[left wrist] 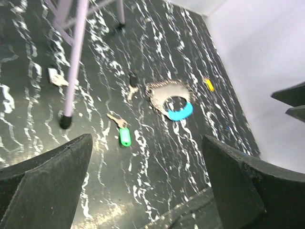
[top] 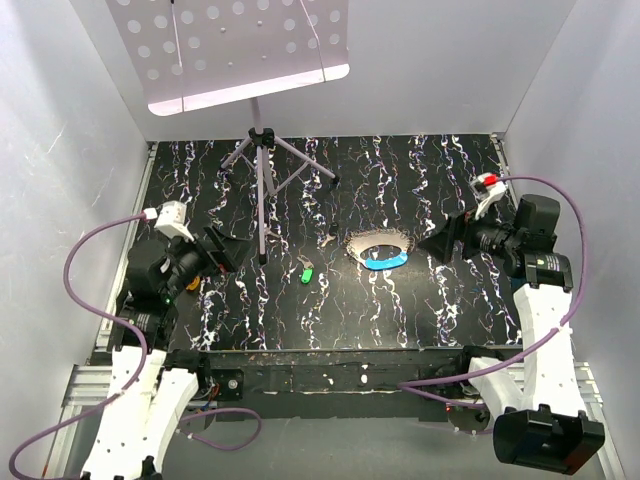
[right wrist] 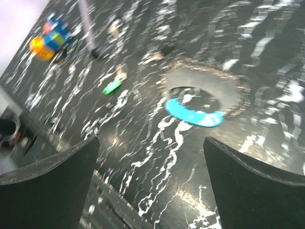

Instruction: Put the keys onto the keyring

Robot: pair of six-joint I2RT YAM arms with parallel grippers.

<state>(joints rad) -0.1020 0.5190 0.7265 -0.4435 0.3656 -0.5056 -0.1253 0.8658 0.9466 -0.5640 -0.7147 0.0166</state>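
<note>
A tiny key with a green head (top: 307, 271) lies on the black marbled table (top: 420, 310), left of centre. The keyring (top: 379, 248), a thin silvery loop with a light-blue strip, lies just right of centre. My left gripper (top: 228, 250) is open and empty, left of the green key. My right gripper (top: 444, 243) is open and empty, just right of the keyring. In the left wrist view the green key (left wrist: 124, 137) and the keyring (left wrist: 169, 99) lie ahead of the open gripper (left wrist: 147, 157). In the right wrist view the keyring (right wrist: 200, 98) and the green key (right wrist: 112, 87) lie beyond the open gripper (right wrist: 150, 143).
A purple tripod stand (top: 262, 160) with a perforated white plate stands at the back left; one leg (left wrist: 71, 71) ends near the green key. A black-headed key (left wrist: 133, 81), a white-headed key (left wrist: 57, 78) and a small yellow piece (left wrist: 208, 84) lie nearby. White walls enclose the table.
</note>
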